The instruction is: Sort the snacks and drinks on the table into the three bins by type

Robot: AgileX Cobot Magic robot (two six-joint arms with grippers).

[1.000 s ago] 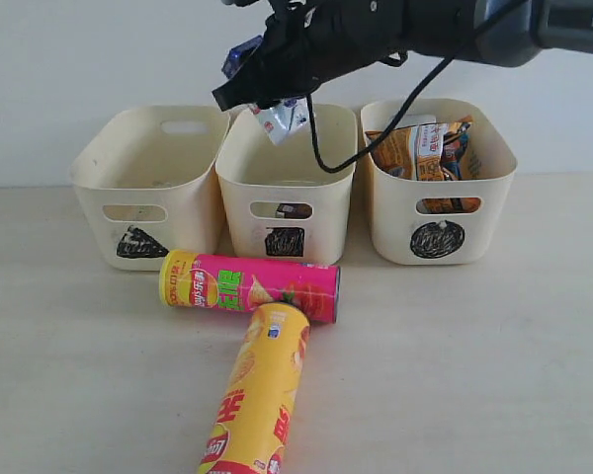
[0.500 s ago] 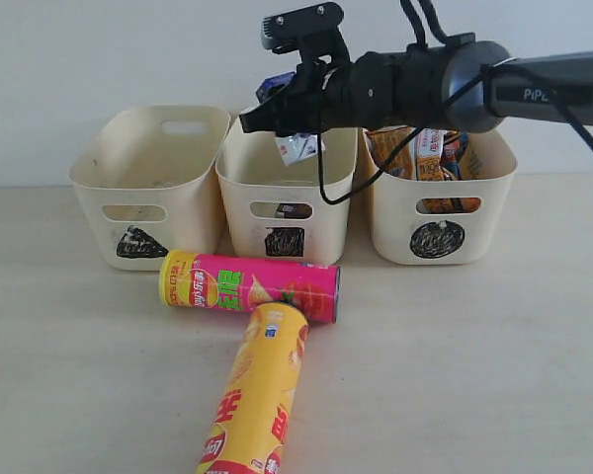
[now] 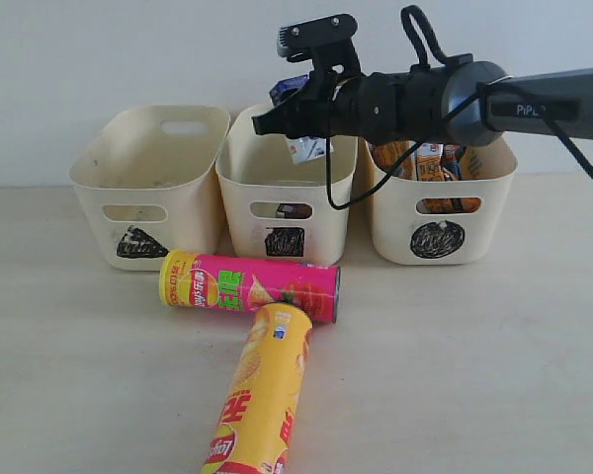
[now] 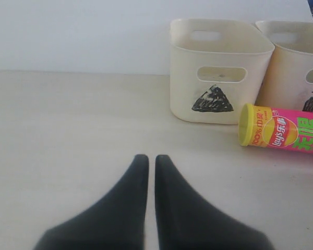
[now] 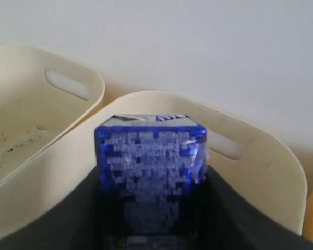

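The right jaws are clamped on the blue-white carton [image 5: 150,172], one dark finger pressed to each side of it, its folded top facing the wrist camera. In the exterior view the right arm [image 3: 445,94] reaches across from the right and holds that carton [image 3: 306,150] in the air over the open mouth of the square-marked bin [image 3: 247,212], the middle one of the three. It is above the rim and touches no wall. Through that bin's handle cutout a small dark thing [image 3: 292,210] shows inside, too small to identify.

The left jaws are closed on nothing, their fingers [image 4: 138,172] tip to tip with only a hairline between them, well above bare worktop [image 4: 68,120] and well apart from the bins.

The triangle-marked bin [image 3: 143,188] stands just beside the square one on the left, and the circle-marked bin [image 3: 440,212] on the right, with an orange-brown bag [image 3: 430,163] standing in it.

In front of the bins the pink tube [image 3: 252,286] lies on its side across the worktop. The yellow tube [image 3: 262,390] also lies flat, one end touching the pink tube's side and the other pointing toward the camera
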